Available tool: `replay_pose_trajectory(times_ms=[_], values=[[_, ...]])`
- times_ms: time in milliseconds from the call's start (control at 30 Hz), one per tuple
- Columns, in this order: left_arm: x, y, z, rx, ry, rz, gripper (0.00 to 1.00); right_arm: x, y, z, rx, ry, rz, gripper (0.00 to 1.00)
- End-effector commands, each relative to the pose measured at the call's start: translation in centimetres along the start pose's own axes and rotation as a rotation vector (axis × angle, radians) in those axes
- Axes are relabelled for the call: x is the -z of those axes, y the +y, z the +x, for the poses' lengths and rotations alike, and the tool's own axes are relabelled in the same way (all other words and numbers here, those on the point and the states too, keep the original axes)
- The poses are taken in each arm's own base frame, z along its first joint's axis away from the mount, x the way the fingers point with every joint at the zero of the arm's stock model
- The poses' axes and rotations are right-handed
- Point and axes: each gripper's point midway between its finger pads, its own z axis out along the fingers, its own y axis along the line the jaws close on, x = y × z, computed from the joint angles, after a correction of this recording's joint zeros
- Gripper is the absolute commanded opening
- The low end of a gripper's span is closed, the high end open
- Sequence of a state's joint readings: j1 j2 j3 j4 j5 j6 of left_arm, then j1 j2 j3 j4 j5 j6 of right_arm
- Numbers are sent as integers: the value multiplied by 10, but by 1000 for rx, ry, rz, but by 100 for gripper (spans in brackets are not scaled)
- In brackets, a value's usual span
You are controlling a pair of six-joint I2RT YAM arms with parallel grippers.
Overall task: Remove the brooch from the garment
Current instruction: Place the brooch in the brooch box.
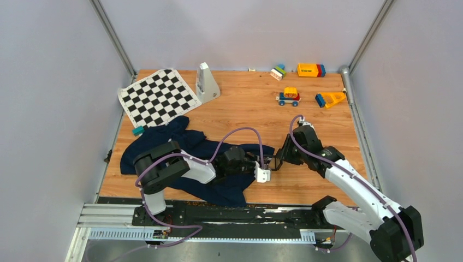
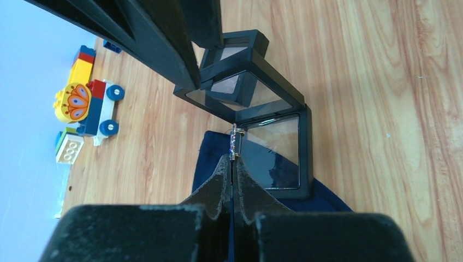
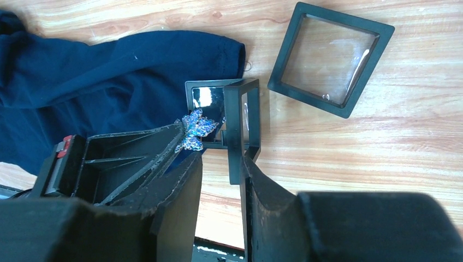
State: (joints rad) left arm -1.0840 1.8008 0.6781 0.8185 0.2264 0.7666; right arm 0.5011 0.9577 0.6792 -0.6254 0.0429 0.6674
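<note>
Plainly a glittery blue butterfly-shaped brooch (image 3: 195, 130) in left pincer (image 2: 232, 162).

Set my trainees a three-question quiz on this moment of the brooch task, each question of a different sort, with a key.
1. True or false: the left gripper is empty.
2. What stands between the fingers of the right gripper? A) a toy car B) a black frame C) a yellow block
3. Fill in: the chequered mat lies at the far ____ corner of the table.
Key: 1 false, it is shut on the brooch; 2 B; 3 left.
</note>
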Motion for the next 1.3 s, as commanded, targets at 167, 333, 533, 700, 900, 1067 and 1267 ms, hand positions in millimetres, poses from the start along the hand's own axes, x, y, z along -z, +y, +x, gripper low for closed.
replay_pose_trajectory(times_ms=[167,333,533,700,900,1067,1267], values=[[-9,17,-13,-13,-43,-47,0,-13,-6,5,6,39,41,30],[-13,12,-8,-15,-33,-37,0,-14,-5,7,11,48,34,19],[-18,14,-6,-15,-28,-41,0,-14,-3,8,17,58,19,5],[-19,13,-1,-20,-8,-46,0,-14,-2,8,21,58,17,2],[-21,11,8,-23,25,-43,0,-15,-2,8,25,60,19,1],[-23,11,11,-8,48,-44,5,-16,-2,8,26,62,20,1],[-22,6,18,2,98,-4,19,-16,-2,7,26,60,19,1]])
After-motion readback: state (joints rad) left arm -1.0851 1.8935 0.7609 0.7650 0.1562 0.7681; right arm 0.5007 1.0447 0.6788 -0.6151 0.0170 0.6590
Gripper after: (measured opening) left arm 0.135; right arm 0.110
